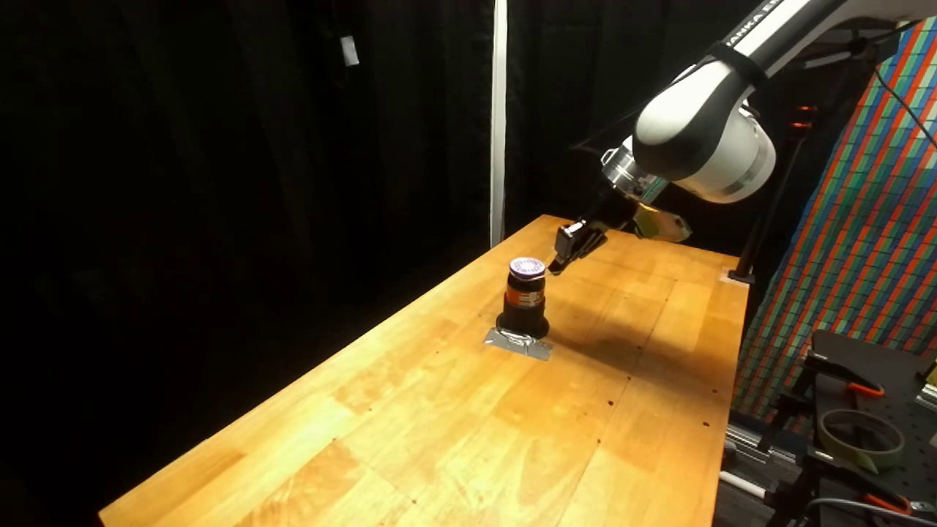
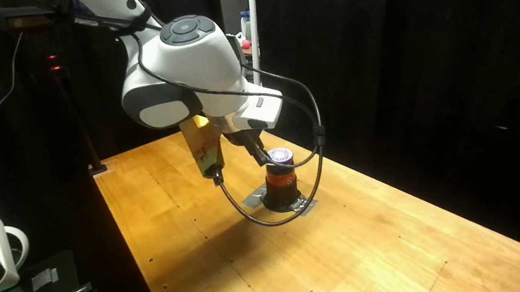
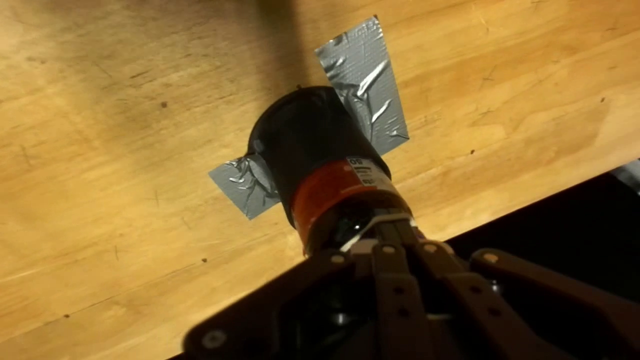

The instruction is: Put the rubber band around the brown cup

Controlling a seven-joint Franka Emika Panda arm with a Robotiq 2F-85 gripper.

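The claw (image 3: 395, 230), narrow at the wrist view's lower centre, pinches the rubber band (image 3: 386, 218); the band stretches across the brown cup (image 3: 339, 201).

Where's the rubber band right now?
In the wrist view, just below and right of the middle: the rubber band is at the tip of the gripper, by the brown cup's upper part.

wrist view: brown cup (image 3: 336, 198), rubber band (image 3: 392, 217) partly hidden by gripper (image 3: 400, 234) | both exterior views: arm (image 1: 725, 150) cropped
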